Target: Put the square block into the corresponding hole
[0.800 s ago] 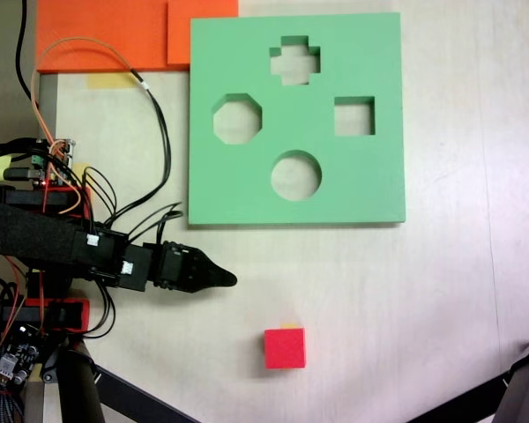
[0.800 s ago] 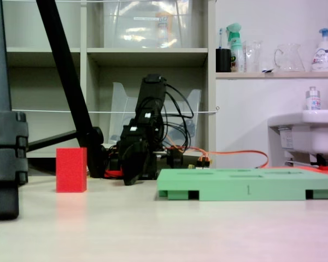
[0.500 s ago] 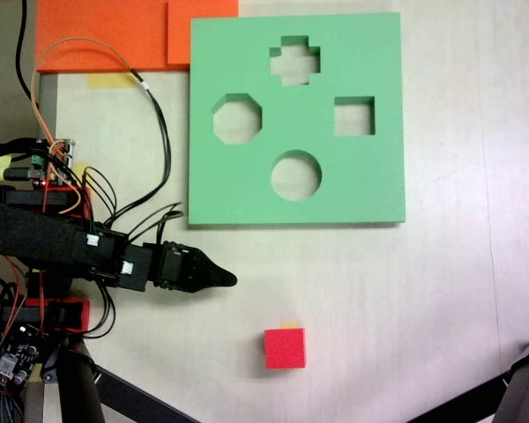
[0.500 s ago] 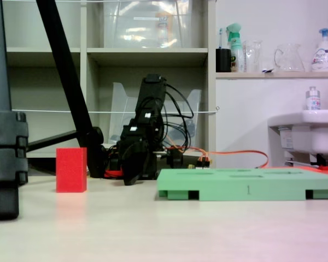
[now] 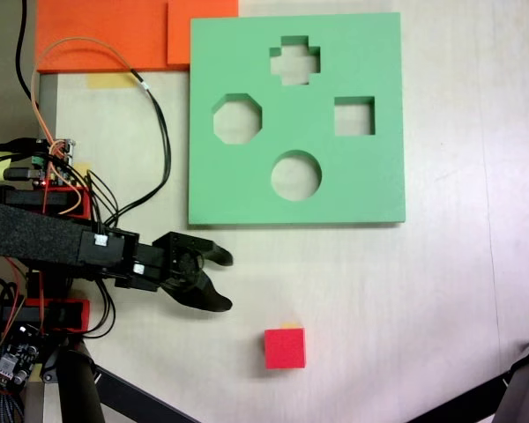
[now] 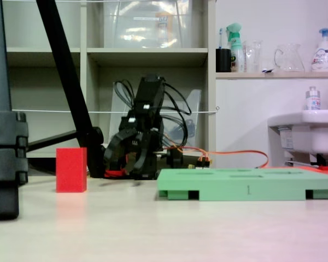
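Note:
The square block (image 5: 285, 348) is a small red foam cube standing alone on the pale table, also seen low at the left in a fixed view (image 6: 71, 170). The green foam board (image 5: 247, 185) lies flat at the top, its square hole (image 5: 354, 116) on the right side, beside cross, octagon and round cutouts. My black gripper (image 5: 227, 281) is open, jaws spread apart, left of and a little above the block in a fixed view, with nothing between them. From the side it (image 6: 122, 158) hangs just above the table, behind the block and apart from it.
Orange foam sheets (image 5: 115, 33) lie at the top left against the board. Cables and the arm's red base (image 5: 62, 198) crowd the left edge. Black tripod legs (image 5: 520, 388) cross the lower corners. Shelves and a sink stand behind the table in the side view.
The gripper was already part open and pointing right; now the wrist has turned, and it has lifted slightly. Block and board have not moved.

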Robot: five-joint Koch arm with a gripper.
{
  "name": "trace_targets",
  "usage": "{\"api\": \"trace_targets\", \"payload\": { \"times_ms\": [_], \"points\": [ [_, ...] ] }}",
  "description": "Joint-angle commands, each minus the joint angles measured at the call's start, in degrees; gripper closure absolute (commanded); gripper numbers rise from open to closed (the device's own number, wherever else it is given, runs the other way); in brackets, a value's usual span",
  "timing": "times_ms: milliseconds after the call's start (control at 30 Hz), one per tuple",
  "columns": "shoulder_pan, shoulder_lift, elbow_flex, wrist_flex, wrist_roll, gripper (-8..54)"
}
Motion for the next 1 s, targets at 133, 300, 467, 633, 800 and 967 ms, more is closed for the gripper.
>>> {"api": "trace_targets", "payload": {
  "times_ms": [133, 300, 467, 633, 800, 967],
  "points": [
    [-2.5, 4.4, -23.2, 29.6, 11.5, 16.9],
    [-3.6, -2.1, -39.5, 43.2, 12.1, 19.0],
    [-2.4, -23.7, -70.8, 65.8, 9.2, 6.9],
    [1.6, -33.7, -81.8, 72.7, 5.5, -0.7],
    [3.4, -41.8, -82.5, 73.3, 2.2, -6.9],
    [5.5, -47.9, -82.6, 72.9, -1.1, -6.9]
  ]
}}
